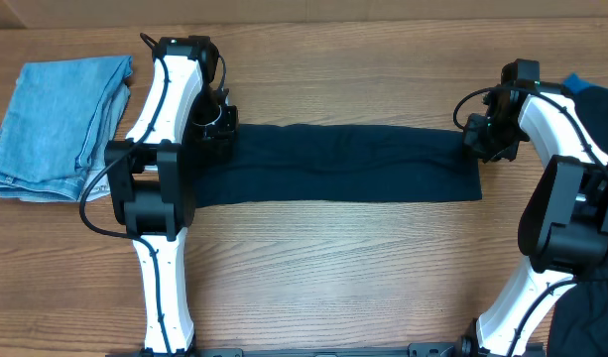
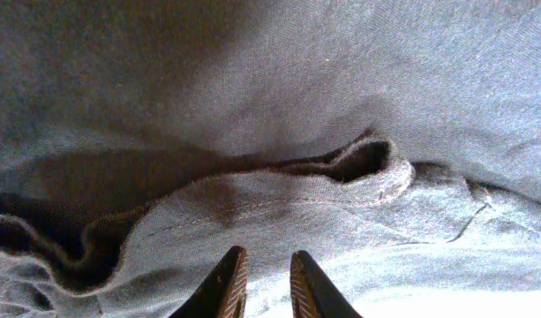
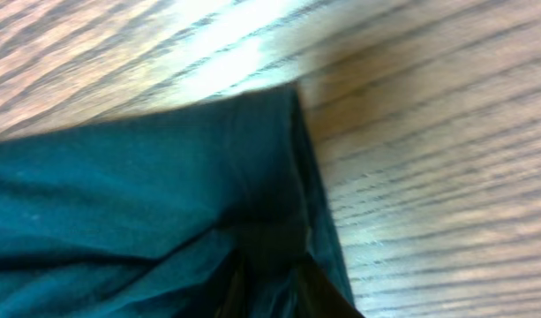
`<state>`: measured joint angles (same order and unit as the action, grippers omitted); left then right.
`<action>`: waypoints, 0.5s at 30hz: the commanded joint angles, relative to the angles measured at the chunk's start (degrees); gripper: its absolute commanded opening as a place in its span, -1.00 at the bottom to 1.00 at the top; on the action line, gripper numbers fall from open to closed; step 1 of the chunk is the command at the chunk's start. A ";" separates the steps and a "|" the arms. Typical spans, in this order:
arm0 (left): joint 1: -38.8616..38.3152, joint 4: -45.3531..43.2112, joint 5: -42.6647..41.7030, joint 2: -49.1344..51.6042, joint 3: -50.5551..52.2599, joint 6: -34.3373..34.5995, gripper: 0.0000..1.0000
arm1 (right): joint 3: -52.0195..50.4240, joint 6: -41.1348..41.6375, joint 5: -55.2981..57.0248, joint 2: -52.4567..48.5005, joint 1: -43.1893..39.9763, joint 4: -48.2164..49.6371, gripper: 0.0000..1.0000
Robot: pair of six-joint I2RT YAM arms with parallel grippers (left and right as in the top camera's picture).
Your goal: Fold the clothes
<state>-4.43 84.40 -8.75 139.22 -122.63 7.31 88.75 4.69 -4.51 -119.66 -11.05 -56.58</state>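
Clothes (image 1: 343, 164) lie as a dark navy strip, stretched flat across worktop (image 1: 333, 268) between both arms. At one end, left pincer (image 2: 266, 256) part open over cloth; at the other, right pincer (image 1: 472, 139) closing on a bunched corner. Folded denim (image 1: 56, 124) far left.

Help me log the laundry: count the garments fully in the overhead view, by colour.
Dark navy garment: 1
Light blue denim garment: 1
Total: 2
Dark fabric cut off at the right edge: not counted.

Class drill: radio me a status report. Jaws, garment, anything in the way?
Left gripper part open over navy garment, left end. Right gripper closing on right corner. Garment lies as long band between them. Folded denim apart, far left; nothing obstructing.
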 commanded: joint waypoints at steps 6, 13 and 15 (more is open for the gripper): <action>0.00 0.02 0.42 0.17 0.24 -0.94 -0.59 | -0.24 0.00 1.27 -0.07 0.02 2.38 -0.92; 0.00 0.46 4.85 0.17 0.24 -1.07 -0.80 | -0.24 -9.55 4.48 -0.07 0.04 6.80 -0.92; 0.00 0.48 5.16 0.17 0.24 -1.07 -0.80 | -0.24 -10.86 4.52 -0.07 0.04 6.82 -0.92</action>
<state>-4.43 84.66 -5.74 139.22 -122.58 7.03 88.71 -2.22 -1.30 -119.66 -11.05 -50.11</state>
